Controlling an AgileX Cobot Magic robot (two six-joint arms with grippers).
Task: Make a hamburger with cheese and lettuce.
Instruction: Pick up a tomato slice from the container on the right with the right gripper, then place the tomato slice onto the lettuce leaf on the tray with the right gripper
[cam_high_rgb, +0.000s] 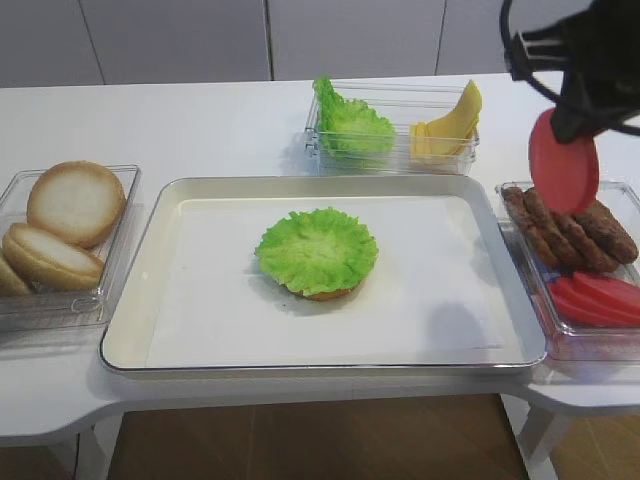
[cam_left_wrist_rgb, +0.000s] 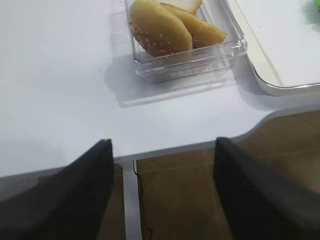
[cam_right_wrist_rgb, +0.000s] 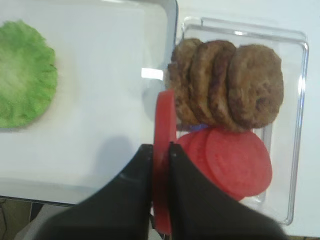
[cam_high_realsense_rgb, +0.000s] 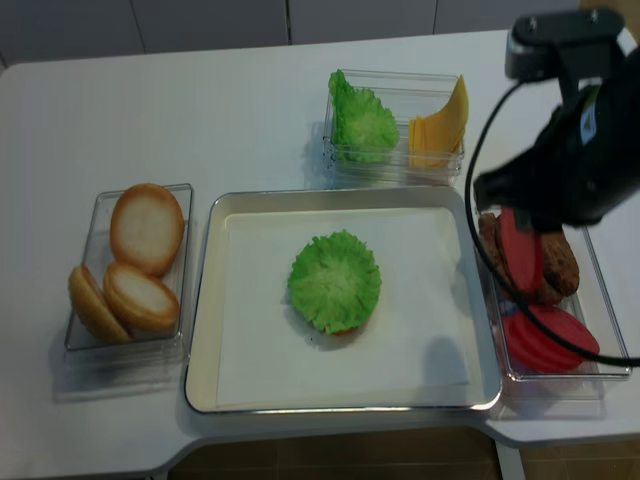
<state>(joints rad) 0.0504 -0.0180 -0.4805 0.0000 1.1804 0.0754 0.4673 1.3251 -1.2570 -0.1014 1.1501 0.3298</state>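
Note:
The hamburger (cam_high_rgb: 317, 252) (cam_high_realsense_rgb: 334, 281) is a tan bun base under a ruffled green lettuce leaf (cam_right_wrist_rgb: 22, 72), lying mid-tray. More lettuce (cam_high_rgb: 350, 125) and the pale-yellow cheese slices (cam_high_rgb: 445, 125) (cam_high_realsense_rgb: 437, 125) share a clear box behind the tray. My right gripper (cam_right_wrist_rgb: 161, 147) (cam_high_rgb: 575, 125) is shut on a red round slice (cam_right_wrist_rgb: 164, 120) (cam_high_rgb: 563, 168) held on edge above the right-hand box, beside the tray's right rim. Out over the table's front-left edge, my left gripper (cam_left_wrist_rgb: 162, 142) is open and holds nothing; neither high view shows it.
The metal tray (cam_high_rgb: 325, 185) has a white liner. A clear box at the right (cam_high_realsense_rgb: 600, 300) holds brown patties (cam_high_rgb: 570, 225) (cam_right_wrist_rgb: 230, 82) and more red slices (cam_high_rgb: 595, 295) (cam_right_wrist_rgb: 240, 160). Pale bun halves (cam_high_rgb: 70, 210) (cam_left_wrist_rgb: 165, 27) sit in a box at the left.

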